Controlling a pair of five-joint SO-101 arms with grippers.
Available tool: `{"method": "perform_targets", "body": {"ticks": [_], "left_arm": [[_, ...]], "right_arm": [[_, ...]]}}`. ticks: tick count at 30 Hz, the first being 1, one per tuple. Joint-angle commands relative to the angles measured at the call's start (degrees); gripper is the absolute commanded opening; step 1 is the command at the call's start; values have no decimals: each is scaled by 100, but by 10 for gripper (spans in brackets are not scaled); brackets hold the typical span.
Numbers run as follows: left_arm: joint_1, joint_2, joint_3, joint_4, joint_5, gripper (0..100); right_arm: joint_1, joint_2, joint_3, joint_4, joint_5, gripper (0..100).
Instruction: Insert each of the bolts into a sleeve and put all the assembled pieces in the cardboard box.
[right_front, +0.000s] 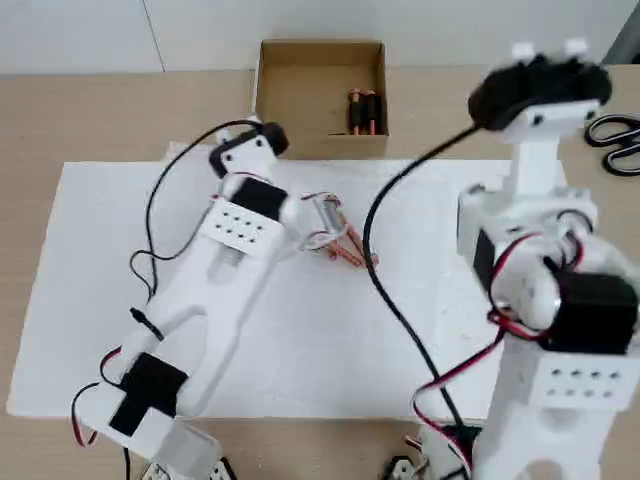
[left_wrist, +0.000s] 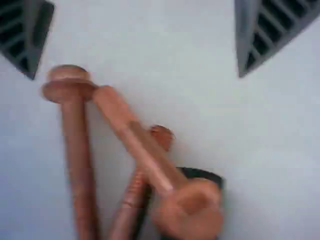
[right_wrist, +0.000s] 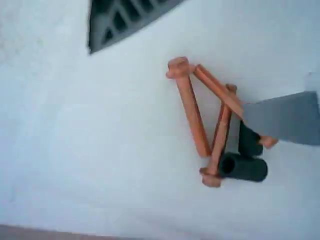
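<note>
My left claw (left_wrist: 137, 70), spread, hovering low.
Fingers apart just above 3 copper-coloured metal bolts (left_wrist: 135, 137) lying crossed on white sheet (right_front: 300, 340), w/ black tube-shaped sleeve (right_wrist: 243, 167) touching them; brown cardboard box (right_front: 300, 100) sits well apart at far edge of table (right_front: 100, 110).

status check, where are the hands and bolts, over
Left hand open, low over three loose bolts on mat. Right hand raised. Two assembled pieces in cardboard box. Bolts lie crossed, tangled with two sleeves.
</note>
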Motion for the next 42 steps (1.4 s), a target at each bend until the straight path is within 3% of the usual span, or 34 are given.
{"method": "perform_targets", "body": {"ticks": [1, 14, 24, 42], "left_arm": [[114, 70, -242, -607, 563, 244], [105, 993, -251, -923, 1398, 243], [-18, 1002, -224, -1125, 1741, 243], [-176, 1495, -259, -1398, 1749, 243]], "right_arm": [[22, -857, 1029, -462, -18, 209], [31, -2686, 3024, -1218, -9, 209], [31, -2747, 3086, -1226, -9, 209], [31, -2747, 3086, -1393, -18, 209]]}}
